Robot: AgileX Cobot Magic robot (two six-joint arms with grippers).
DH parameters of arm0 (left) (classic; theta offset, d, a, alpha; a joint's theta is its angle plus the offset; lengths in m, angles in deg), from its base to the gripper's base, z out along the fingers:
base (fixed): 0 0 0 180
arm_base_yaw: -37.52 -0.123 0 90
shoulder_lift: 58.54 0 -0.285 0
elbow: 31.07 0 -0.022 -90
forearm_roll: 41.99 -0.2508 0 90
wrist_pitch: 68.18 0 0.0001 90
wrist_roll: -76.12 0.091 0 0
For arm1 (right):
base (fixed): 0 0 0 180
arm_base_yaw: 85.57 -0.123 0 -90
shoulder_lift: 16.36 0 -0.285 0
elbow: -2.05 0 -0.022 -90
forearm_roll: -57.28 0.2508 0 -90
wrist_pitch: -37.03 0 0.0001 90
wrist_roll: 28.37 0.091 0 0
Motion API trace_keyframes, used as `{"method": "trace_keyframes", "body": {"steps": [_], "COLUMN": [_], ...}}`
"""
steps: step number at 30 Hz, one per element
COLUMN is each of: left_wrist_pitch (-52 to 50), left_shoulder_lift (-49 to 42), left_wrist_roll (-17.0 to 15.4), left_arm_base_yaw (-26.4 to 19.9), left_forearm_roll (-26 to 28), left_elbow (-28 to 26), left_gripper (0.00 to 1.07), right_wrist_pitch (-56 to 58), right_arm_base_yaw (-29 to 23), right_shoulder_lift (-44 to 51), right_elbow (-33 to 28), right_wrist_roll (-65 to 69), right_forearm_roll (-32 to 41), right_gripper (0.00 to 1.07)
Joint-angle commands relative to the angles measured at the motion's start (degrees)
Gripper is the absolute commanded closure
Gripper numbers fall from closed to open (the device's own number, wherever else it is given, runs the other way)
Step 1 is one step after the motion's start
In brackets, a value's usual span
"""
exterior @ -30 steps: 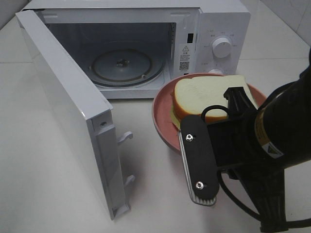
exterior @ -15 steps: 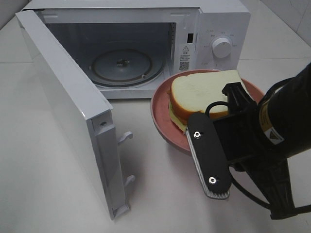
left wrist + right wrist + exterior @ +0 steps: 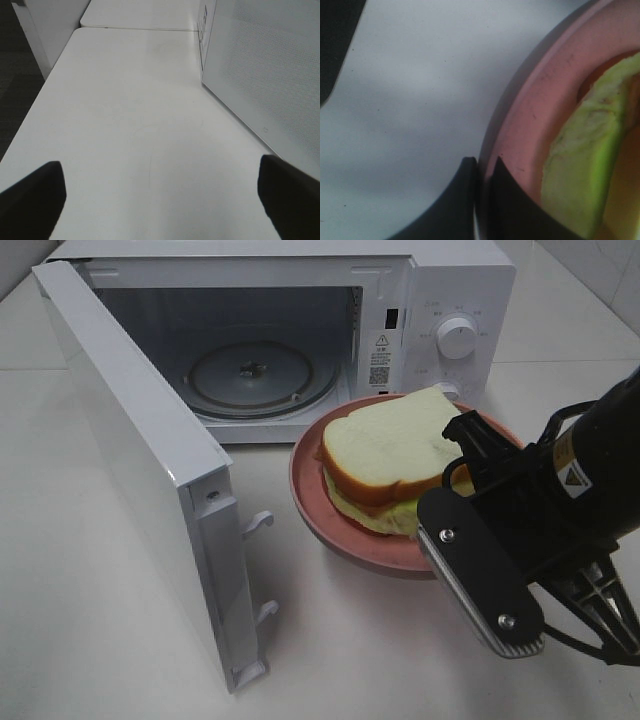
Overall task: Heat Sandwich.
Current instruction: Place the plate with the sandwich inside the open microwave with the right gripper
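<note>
The sandwich, white bread over pale yellow-green and orange filling, lies on a round pink plate in front of the open white microwave. In the right wrist view my right gripper is shut on the plate's rim, with the sandwich's green layer just beyond. From the high view the right arm covers the plate's near right side, hiding the fingertips. My left gripper stands open over bare table, nothing between its fingers.
The microwave door swings far out to the left, its latch hooks facing the plate. A glass turntable sits inside the cavity. The left wrist view shows the door's outer face and the table's edge.
The plate with the sandwich has shifted left, toward the microwave opening, held by my right gripper. The right wrist has swung up and to the right. The left gripper has not moved.
</note>
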Motion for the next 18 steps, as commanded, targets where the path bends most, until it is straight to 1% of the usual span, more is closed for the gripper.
{"method": "trace_keyframes", "body": {"steps": [1, 4, 6, 10, 18], "left_wrist_pitch": [-0.17, -0.17, -0.17, -0.17, -0.17], "left_shoulder_lift": [-1.43, -1.43, -1.43, -1.43, -1.43], "left_wrist_roll": [-0.06, -0.06, -0.06, -0.06, -0.06], "left_arm_base_yaw": [-0.17, -0.17, -0.17, -0.17, -0.17], "left_forearm_roll": [0.34, 0.34, 0.34, 0.34, 0.34], "left_elbow": [0.23, 0.23, 0.23, 0.23, 0.23], "left_gripper": [0.09, 0.09, 0.09, 0.09, 0.09], "right_wrist_pitch": [-1.66, -1.66, -1.72, -3.15, -4.81], "right_arm_base_yaw": [3.04, 4.47, 6.25, 7.79, 7.79], "right_shoulder_lift": [0.17, 0.17, 0.17, 0.17, 0.17], "right_elbow": [0.06, 0.06, 0.06, 0.11, 0.11], "right_wrist_roll": [-9.85, -13.12, -17.65, -18.85, -19.88], "right_forearm_roll": [3.90, 5.61, 7.51, 7.85, 7.85], "right_gripper": [1.07, 1.07, 1.07, 1.07, 1.07]}}
